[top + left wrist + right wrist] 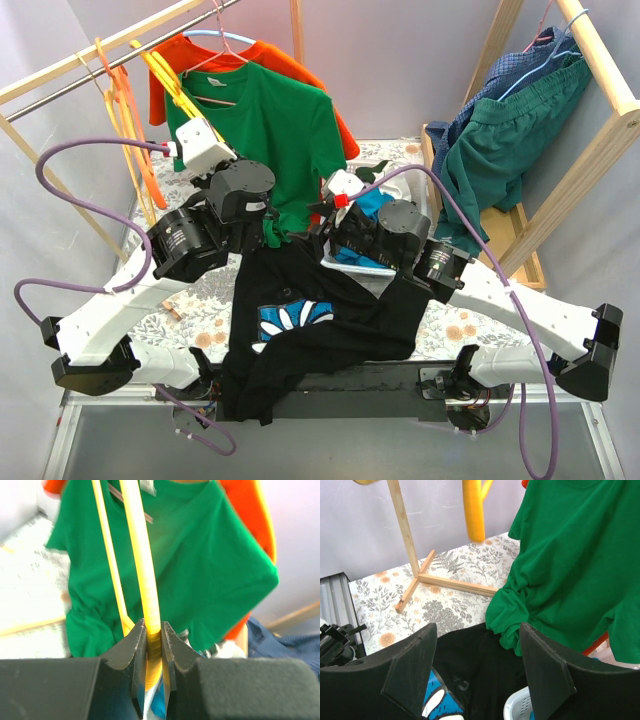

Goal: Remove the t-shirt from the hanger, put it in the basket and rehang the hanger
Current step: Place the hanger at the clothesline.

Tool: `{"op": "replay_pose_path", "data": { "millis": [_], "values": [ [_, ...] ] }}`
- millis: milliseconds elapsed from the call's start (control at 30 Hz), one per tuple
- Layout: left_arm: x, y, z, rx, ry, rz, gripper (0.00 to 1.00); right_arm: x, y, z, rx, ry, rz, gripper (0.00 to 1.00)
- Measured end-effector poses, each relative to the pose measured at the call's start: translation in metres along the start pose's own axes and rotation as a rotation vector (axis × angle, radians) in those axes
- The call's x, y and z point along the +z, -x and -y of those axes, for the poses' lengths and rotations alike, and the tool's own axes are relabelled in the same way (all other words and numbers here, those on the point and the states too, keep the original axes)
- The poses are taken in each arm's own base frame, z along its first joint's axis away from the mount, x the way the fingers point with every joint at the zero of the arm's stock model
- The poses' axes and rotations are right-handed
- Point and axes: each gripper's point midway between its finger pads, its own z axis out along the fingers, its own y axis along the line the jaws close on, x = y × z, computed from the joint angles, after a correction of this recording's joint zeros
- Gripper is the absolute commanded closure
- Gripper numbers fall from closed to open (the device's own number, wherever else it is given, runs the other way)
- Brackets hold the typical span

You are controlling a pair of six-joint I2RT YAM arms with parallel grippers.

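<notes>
The black shirt (300, 320), likely soft, light and limp, lies crumpled on the table (205, 305) at 6 o'clock, best pinched at a bunched fold, while the left gripper (152, 630) pinches the yellow hanger (145, 570) toward 10 o'clock and the right gripper (477, 630) hovers spread above the shirt.

Top view: tips of left tool (153, 635) hidden behind own wrist housing; right tool (477, 665) tips in view left of its arm. Orange tee (300, 65) mostly behind green tee (275, 130). White basket (352, 264) partly under R arm. Left wrist view: yellow hanger (142, 570) blurred close-up, cut at top edge. Right wrist view: basket just a corner, btm edge.
</notes>
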Motion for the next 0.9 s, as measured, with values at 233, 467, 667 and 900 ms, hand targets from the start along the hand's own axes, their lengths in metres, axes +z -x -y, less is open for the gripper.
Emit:
{"op": "replay_pose_path", "data": {
  "millis": [233, 467, 667, 900],
  "values": [
    [0.018, 0.032, 0.004, 0.058, 0.041, 0.125, 1.00, -0.007, -0.008, -0.001, 0.008, 0.001, -0.016, 0.26],
    [0.076, 0.069, -0.009, 0.021, 0.116, 0.140, 1.00, -0.010, -0.012, -0.001, 0.012, 0.001, -0.022, 0.26],
    [0.097, 0.042, -0.017, 0.049, 0.095, 0.058, 1.00, -0.010, -0.014, -0.001, 0.012, 0.001, -0.027, 0.26],
    [0.099, 0.027, -0.032, 0.031, 0.090, 0.029, 1.00, -0.011, -0.026, -0.001, 0.013, -0.001, -0.054, 0.26]
  ]
}}
